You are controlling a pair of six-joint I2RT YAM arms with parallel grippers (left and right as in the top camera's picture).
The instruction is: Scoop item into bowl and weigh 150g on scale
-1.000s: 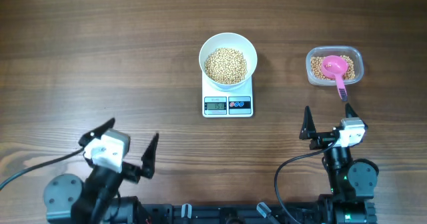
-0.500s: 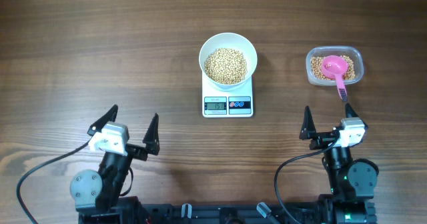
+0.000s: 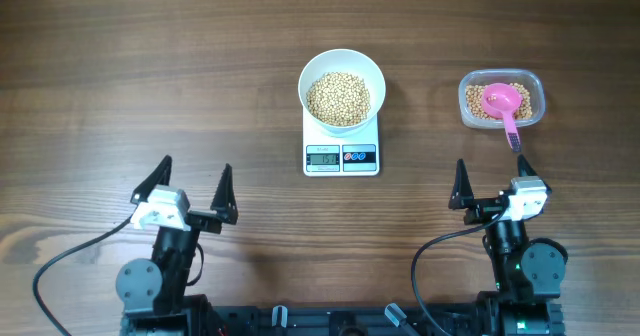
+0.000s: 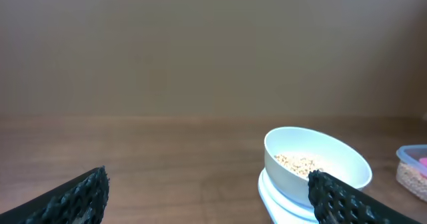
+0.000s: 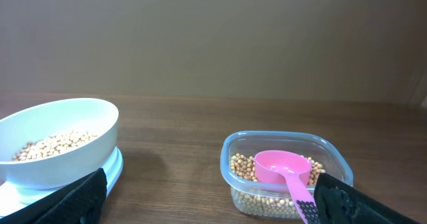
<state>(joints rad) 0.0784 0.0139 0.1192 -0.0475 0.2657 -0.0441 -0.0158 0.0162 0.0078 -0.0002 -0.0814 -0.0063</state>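
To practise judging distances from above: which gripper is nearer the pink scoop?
Right. The right gripper, open, sits just short of the pink scoop, on the robot's side of its handle. The left gripper, also open, is far off, on the other side of the scale.

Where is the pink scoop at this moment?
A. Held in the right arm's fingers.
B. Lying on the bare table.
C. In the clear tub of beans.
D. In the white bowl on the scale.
C: the pink scoop rests in the clear tub on the beans, with its handle poking over the rim toward the robot.
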